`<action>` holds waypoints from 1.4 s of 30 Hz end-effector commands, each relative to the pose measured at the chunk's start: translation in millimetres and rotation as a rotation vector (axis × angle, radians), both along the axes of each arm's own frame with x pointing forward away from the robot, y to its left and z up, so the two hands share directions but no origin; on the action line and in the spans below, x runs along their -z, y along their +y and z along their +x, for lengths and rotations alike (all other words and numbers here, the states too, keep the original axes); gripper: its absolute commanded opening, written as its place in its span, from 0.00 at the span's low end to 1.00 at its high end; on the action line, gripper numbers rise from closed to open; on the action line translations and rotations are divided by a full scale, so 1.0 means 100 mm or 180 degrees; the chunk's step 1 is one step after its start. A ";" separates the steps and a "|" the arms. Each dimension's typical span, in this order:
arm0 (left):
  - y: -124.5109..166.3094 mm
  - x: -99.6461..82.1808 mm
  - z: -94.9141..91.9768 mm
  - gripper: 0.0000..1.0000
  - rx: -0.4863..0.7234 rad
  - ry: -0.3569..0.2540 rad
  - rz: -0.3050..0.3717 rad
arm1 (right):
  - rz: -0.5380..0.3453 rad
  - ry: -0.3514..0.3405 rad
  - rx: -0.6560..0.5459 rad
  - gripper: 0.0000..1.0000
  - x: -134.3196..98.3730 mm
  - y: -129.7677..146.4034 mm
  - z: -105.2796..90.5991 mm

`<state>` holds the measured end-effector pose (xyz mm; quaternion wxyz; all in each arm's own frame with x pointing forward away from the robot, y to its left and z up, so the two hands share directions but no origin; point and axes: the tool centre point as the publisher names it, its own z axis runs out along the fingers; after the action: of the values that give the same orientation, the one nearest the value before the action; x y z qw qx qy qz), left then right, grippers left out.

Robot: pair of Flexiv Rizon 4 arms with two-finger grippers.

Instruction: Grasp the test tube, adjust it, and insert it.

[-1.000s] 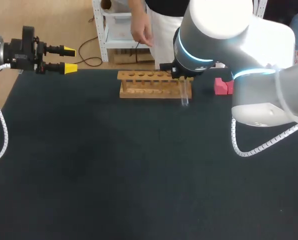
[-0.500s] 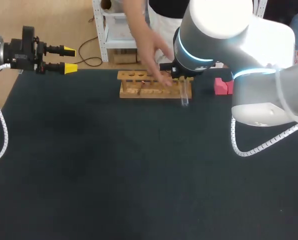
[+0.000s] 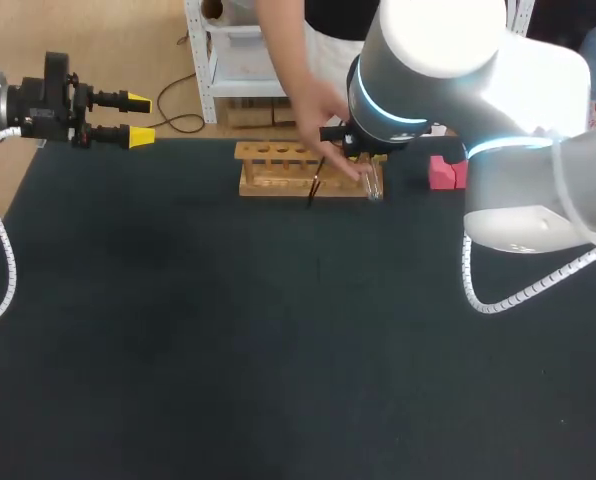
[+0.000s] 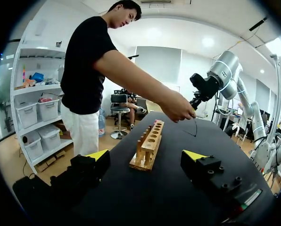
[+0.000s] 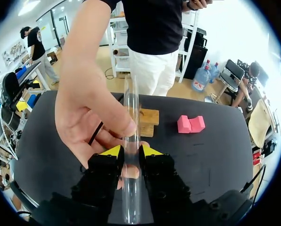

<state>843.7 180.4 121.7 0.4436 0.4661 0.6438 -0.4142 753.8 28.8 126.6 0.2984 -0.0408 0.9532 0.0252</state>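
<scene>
The right gripper (image 5: pixel 130 153) stays clamped on the glass test tube (image 5: pixel 131 127), yellow tips pressing it from both sides. A second ago the person's hand (image 5: pixel 91 115) was behind the wooden rack (image 3: pixel 296 170); now it has reached over the rack's right end, and its fingertips touch the tube just above the gripper. The hand also carries a thin black stick (image 3: pixel 313 188). The rack sits on the black table (image 3: pixel 228 330), with a pink block (image 3: pixel 444 172) to its right. Well left of the rack, the left gripper (image 3: pixel 128 118) hangs with fingers spread, holding nothing.
</scene>
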 end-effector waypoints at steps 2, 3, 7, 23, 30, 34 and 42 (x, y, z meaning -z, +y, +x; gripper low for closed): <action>0.00 0.01 -0.02 1.00 -0.0012 -0.0012 -0.0002 | 0.0003 -0.0023 0.0006 0.00 0.00 -0.01 -0.02; 0.00 0.01 -0.02 1.00 -0.0012 -0.0012 -0.0002 | 0.0003 -0.0023 0.0006 0.00 0.00 -0.01 -0.02; 0.00 0.01 -0.02 1.00 -0.0012 -0.0012 -0.0002 | 0.0003 -0.0023 0.0006 0.00 0.00 -0.01 -0.02; 0.00 0.01 -0.02 1.00 -0.0012 -0.0012 -0.0002 | 0.0003 -0.0023 0.0006 0.00 0.00 -0.01 -0.02; 0.00 0.01 -0.02 1.00 -0.0012 -0.0012 -0.0002 | -0.0044 0.0000 -0.0036 0.00 0.07 0.01 0.05; 0.00 0.01 -0.02 1.00 -0.0012 -0.0012 -0.0002 | -0.0164 0.0039 -0.0087 0.00 0.16 0.07 0.15; 0.00 0.01 -0.02 1.00 -0.0012 -0.0012 -0.0002 | -0.0236 0.0046 -0.0150 0.00 0.26 0.15 0.31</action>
<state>843.7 180.4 121.7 0.4436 0.4661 0.6438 -0.4142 774.6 36.9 104.7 0.2944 -0.0734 0.9529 0.0005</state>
